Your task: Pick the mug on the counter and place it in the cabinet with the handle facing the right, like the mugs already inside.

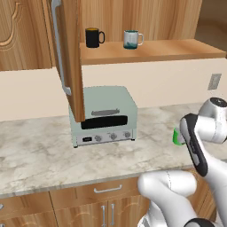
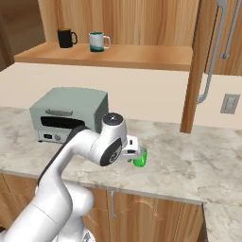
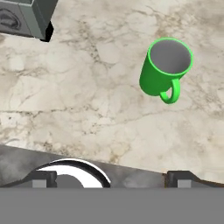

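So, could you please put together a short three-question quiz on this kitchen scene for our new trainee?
1. True or false: the small glossy bright green mug stands upright on the marbled beige-grey stone counter.
2. How many mugs sit on the wooden cabinet shelf? A) one B) two C) three
3. Fill in: the two-finger gripper is ____ and holds nothing.

Key:
1. True.
2. B: a black mug and a teal-and-white mug.
3. Open.
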You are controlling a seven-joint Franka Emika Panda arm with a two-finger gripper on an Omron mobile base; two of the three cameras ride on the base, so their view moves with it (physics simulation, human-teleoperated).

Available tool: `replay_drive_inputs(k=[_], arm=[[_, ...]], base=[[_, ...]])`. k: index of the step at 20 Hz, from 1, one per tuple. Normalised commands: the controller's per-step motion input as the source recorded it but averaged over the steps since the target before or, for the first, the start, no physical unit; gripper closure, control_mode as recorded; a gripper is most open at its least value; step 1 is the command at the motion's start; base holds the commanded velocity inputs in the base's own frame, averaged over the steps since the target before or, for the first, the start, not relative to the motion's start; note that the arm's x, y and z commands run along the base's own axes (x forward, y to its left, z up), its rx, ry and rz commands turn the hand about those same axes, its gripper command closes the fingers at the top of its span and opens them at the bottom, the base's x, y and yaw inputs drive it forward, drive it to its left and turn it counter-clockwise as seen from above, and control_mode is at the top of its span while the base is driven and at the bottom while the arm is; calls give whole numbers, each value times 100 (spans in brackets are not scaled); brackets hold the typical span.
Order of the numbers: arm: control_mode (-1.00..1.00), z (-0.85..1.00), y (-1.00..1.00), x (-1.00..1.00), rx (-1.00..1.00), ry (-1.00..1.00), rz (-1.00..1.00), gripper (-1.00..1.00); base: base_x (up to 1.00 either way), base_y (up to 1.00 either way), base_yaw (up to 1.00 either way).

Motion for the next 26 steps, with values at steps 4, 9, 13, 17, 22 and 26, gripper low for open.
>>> replay_drive_inputs(k=[4,9,13,17,22,26], arm=[[-100,-29,-41,17,0,0,0,-100],[-100,-30,-39,30,0,0,1,-100],[-100,-30,-37,32,0,0,1,-100],[-100,-23,-33,31,1,0,2,-100],[-100,-14,-21,33,7,0,1,-100],[-100,0,-1,33,15,0,2,-100]], base=[[0,0,0],[0,0,0],[0,0,0],[0,0,0],[0,0,0],[0,0,0]])
